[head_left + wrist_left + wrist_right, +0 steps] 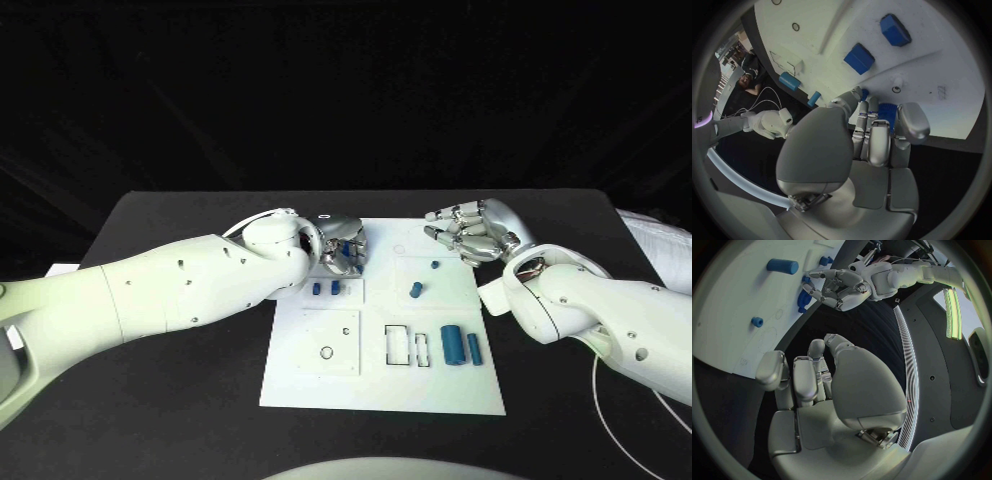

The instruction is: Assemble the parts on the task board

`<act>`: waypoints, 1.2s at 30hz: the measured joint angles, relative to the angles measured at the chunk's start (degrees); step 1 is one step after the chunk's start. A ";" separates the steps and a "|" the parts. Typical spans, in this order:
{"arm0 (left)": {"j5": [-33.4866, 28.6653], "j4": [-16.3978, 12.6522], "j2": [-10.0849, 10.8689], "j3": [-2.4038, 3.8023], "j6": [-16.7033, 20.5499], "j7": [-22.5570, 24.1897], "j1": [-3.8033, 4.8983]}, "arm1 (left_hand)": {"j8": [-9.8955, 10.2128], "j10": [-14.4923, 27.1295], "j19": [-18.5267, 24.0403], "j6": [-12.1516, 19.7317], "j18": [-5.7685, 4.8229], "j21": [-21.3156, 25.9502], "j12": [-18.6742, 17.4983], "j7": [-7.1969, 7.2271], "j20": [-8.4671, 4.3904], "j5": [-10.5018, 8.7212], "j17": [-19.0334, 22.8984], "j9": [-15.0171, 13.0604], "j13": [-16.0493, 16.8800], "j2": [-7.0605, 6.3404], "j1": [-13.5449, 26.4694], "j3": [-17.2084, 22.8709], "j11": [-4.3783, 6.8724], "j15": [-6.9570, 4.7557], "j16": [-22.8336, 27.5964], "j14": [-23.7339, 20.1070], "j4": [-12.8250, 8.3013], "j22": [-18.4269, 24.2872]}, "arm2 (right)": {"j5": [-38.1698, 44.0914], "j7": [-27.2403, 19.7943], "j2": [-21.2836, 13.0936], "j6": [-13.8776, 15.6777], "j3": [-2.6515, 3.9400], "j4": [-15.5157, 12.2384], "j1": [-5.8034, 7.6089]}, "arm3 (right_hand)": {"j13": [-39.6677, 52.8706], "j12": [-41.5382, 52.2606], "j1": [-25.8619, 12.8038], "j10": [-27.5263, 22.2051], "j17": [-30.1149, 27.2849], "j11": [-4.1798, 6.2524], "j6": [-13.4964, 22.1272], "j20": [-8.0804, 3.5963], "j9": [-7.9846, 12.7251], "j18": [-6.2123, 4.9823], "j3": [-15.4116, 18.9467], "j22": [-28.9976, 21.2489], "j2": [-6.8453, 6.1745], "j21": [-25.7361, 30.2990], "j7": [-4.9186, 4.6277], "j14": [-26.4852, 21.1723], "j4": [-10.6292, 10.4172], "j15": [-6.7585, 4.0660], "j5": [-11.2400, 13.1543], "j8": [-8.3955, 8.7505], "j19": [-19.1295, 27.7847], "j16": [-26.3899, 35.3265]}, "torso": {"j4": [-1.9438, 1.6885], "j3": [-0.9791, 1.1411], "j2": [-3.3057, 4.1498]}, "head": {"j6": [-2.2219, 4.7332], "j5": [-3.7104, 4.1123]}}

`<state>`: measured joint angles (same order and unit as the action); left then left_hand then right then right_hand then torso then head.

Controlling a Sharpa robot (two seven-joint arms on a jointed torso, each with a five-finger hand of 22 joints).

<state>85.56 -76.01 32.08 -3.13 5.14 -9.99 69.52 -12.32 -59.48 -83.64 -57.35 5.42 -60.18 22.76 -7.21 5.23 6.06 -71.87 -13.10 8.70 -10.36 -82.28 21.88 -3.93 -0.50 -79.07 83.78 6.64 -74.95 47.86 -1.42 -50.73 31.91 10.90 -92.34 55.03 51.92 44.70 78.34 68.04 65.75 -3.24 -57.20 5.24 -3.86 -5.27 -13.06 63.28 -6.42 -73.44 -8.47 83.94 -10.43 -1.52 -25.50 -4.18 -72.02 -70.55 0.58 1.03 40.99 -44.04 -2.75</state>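
The white task board (382,385) lies in the middle of the black table. My left hand (342,246) hovers over the board's far left part and is closing its curled fingers around a small blue part (886,110); the fingers hide most of it. Below that hand lie two small blue blocks (325,288), also seen close up (859,58). A blue peg (415,290) stands mid-board, and a thick blue cylinder (451,343) lies beside a thinner one (473,347) at the right. My right hand (473,231) hangs above the board's far right corner, fingers curled in on nothing (811,375).
Outlined slots (407,345) and small round holes (326,352) mark the board's near half. White cloth (656,240) lies at the table's right edge. Bare black table surrounds the board, with a cable (613,405) trailing by my right arm.
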 measured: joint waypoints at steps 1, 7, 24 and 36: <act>0.00 0.01 -0.02 0.00 -0.06 -0.01 -0.01 | 0.06 -0.23 0.00 -0.31 -0.06 -0.43 0.00 0.05 0.00 0.00 -0.10 0.08 -0.08 0.03 0.03 0.32 0.06 0.00 -0.11 0.00 0.00 0.00 | 0.00 0.00 0.00 0.00 0.00 -0.01 0.00 | 0.00 0.00 0.00 0.00 0.00 0.00 0.00 0.00 0.00 0.00 0.00 0.00 0.00 0.00 0.00 0.00 0.00 0.00 0.00 0.00 0.00 0.00 | -0.01 0.00 0.01 | -0.01 0.00; 0.00 0.07 -0.26 0.00 -0.61 -0.06 -0.05 | 0.34 -0.80 -0.11 -0.83 -0.06 -1.44 -0.53 0.01 -0.11 0.00 -0.23 0.39 -0.43 0.27 -0.20 1.07 0.23 0.00 -0.38 0.00 -0.33 0.01 | -0.01 0.00 0.03 -0.01 0.00 -0.05 0.00 | 0.00 0.00 0.00 0.00 0.00 0.00 0.00 0.00 0.00 0.00 0.00 0.00 0.00 0.00 0.00 0.00 0.00 0.00 0.00 0.00 0.00 0.00 | -0.01 -0.01 0.03 | -0.02 0.01; -0.09 0.56 -0.57 0.17 -2.29 -0.57 0.07 | 1.77 -5.30 -0.28 -3.91 -0.69 -5.96 -3.26 -0.23 -0.28 -0.01 -0.44 1.62 -0.92 1.76 -1.70 5.69 0.50 -0.20 -0.87 0.19 -3.69 0.02 | -0.03 0.01 0.08 0.00 0.00 -0.28 0.01 | 0.00 0.00 0.00 0.00 0.00 0.00 0.00 0.00 0.00 0.00 0.00 0.00 0.00 0.00 0.00 0.00 0.00 0.00 0.00 0.00 0.00 0.00 | 0.00 -0.02 0.01 | -0.24 0.01; -1.36 -1.59 1.41 0.46 -0.10 -0.11 -0.15 | 2.74 -6.68 -0.41 -4.97 -0.68 -7.71 -5.01 -0.53 -0.41 0.22 -0.44 2.15 -0.88 1.51 -1.45 7.30 0.57 -0.20 -0.87 0.19 -4.98 0.02 | -0.05 0.00 0.08 0.00 0.00 -0.28 0.01 | 0.01 0.00 0.00 0.00 0.00 0.00 0.00 0.00 0.00 0.00 0.00 0.00 0.00 0.00 0.00 0.00 0.00 0.00 0.00 0.00 0.00 0.00 | 0.00 -0.05 -0.06 | 0.26 -0.07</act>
<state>84.21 -77.60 33.49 -2.67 5.04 -10.10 69.37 -9.57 -66.16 -84.05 -62.32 4.75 -67.89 17.75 -7.74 4.82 6.27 -72.31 -10.95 7.82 -8.85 -83.73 29.18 -3.36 -0.70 -79.94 83.97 1.66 -74.93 47.82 -1.42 -50.66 31.91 10.90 -92.62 55.04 51.93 44.70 78.34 68.04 65.75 -3.25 -57.20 5.24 -3.86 -5.27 -13.06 63.28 -6.42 -73.44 -8.46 83.94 -10.43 -1.52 -25.50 -4.18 -72.02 -70.56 0.58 0.98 40.93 -43.78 -2.81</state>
